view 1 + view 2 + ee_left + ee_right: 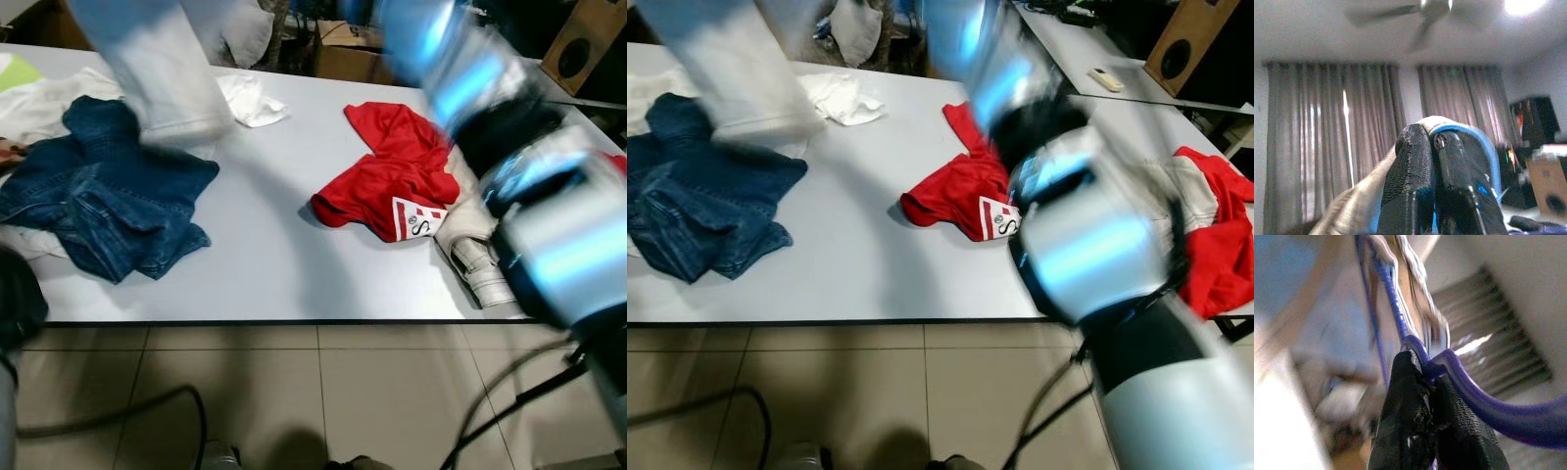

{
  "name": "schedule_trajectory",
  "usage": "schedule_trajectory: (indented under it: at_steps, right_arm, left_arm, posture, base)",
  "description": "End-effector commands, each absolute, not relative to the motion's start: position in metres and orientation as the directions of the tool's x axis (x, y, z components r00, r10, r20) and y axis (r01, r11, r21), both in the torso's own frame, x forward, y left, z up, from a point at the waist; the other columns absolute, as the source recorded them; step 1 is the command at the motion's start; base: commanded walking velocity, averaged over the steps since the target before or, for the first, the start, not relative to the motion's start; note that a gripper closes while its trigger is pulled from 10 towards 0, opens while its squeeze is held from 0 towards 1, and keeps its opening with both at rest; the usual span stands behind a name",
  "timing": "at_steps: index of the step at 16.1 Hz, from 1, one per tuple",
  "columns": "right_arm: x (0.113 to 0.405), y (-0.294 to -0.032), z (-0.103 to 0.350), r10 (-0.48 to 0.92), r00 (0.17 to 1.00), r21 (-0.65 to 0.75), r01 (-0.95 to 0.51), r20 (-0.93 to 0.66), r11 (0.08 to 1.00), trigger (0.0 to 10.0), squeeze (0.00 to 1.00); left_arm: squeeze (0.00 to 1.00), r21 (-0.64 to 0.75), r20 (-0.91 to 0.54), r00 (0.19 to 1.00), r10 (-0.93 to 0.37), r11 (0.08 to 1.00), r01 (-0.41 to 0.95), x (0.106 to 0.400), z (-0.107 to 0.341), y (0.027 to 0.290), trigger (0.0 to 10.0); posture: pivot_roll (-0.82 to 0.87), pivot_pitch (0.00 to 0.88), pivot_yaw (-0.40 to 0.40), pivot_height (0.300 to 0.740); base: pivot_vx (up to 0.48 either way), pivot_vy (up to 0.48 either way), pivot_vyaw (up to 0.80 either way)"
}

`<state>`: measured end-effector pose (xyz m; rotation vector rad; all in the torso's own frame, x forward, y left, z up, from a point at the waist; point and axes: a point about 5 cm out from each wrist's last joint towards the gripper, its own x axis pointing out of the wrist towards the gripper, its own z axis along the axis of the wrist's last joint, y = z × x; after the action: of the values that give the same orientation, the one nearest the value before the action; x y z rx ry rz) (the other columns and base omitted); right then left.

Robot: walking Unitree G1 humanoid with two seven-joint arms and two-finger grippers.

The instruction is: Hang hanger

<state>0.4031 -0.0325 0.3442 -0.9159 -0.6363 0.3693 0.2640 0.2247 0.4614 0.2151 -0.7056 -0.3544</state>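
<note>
Table (274, 264): a wide pale grey table is spanning the head views, standing on a tiled floor (323, 392) with dark cables lying across it.
Jeans (103, 201): a crumpled blue denim heap is lying on the table's left part, partly resting on white cloth (49, 98).
Red garment (392, 181): a bunched red shirt with a white printed patch is lying right of the table's middle, touching a pale folded garment (475, 250) just beside it near the front edge.
Second red cloth (1220, 235): it is lying at the far right, partly hidden behind the right arm.
White rag (250, 98): a small crumpled piece is sitting toward the far edge, well apart from the red shirt.
Arms: both silver arms are appearing raised and heavily blurred, the left arm (157, 69) barely in view at the left edge, the right arm (1097, 245) close to the camera.
Right pincer (1432, 377): its black fingers are pressed together, pinching the purple hanger (1488, 406) where the curved plastic bends; a striped cloth edge is showing blurred beyond it, off the table.
Left pincer (1432, 142): its fingers are pressed together on a pale cloth with blue edge (1469, 134), held up before grey curtains (1332, 142) and a ceiling fan (1420, 12).
Speaker (578, 44): a brown box speaker is standing beyond the table's far right corner.
</note>
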Motion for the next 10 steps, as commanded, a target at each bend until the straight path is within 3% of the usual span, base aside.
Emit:
schedule_trajectory:
  at_steps: [1,3,4,5,7,10]
  right_arm:
    - [0.408,-0.041,0.307,0.526,0.802,-0.853,-0.041,0.283,0.521,10.0,0.00]
    - [0.407,-0.044,0.274,0.539,0.814,-0.842,-0.122,0.218,0.525,10.0,0.00]
    - [0.401,-0.043,0.239,0.587,0.801,-0.833,-0.240,0.121,0.499,10.0,0.00]
    - [0.398,-0.043,0.227,0.605,0.792,-0.828,-0.281,0.086,0.485,10.0,0.00]
    - [0.376,-0.052,0.165,0.705,0.701,-0.792,-0.486,-0.102,0.369,10.0,0.00]
    - [0.360,-0.078,0.150,0.734,0.670,-0.775,-0.519,-0.108,0.360,10.0,0.00]
  left_arm:
    - [0.00,0.283,0.504,0.762,-0.406,0.912,0.299,0.284,0.431,0.213,10.0]
    - [0.00,0.239,0.382,0.842,-0.382,0.920,0.310,0.306,0.383,0.210,10.0]
    - [0.00,0.230,0.193,0.922,-0.334,0.929,0.288,0.327,0.319,0.210,10.0]
    - [0.00,0.227,0.131,0.939,-0.318,0.932,0.284,0.332,0.297,0.210,10.0]
    - [0.00,0.220,-0.088,0.968,-0.235,0.943,0.249,0.346,0.218,0.202,10.0]
    - [0.00,0.247,-0.129,0.973,-0.189,0.945,0.216,0.359,0.205,0.202,10.0]
  posture:
    - [0.09,0.000,-0.097,0.740]
    - [0.08,0.000,-0.078,0.740]
    - [0.06,0.000,-0.061,0.740]
    - [0.06,0.000,-0.061,0.740]
    - [0.03,0.000,-0.037,0.740]
    - [-0.01,0.000,0.014,0.740]
  base:
    - [0.000,0.000,0.00]
    - [0.000,0.000,0.00]
    - [0.000,0.000,0.00]
    - [0.000,0.000,0.00]
    - [0.000,0.000,0.00]
    - [0.000,0.000,0.00]
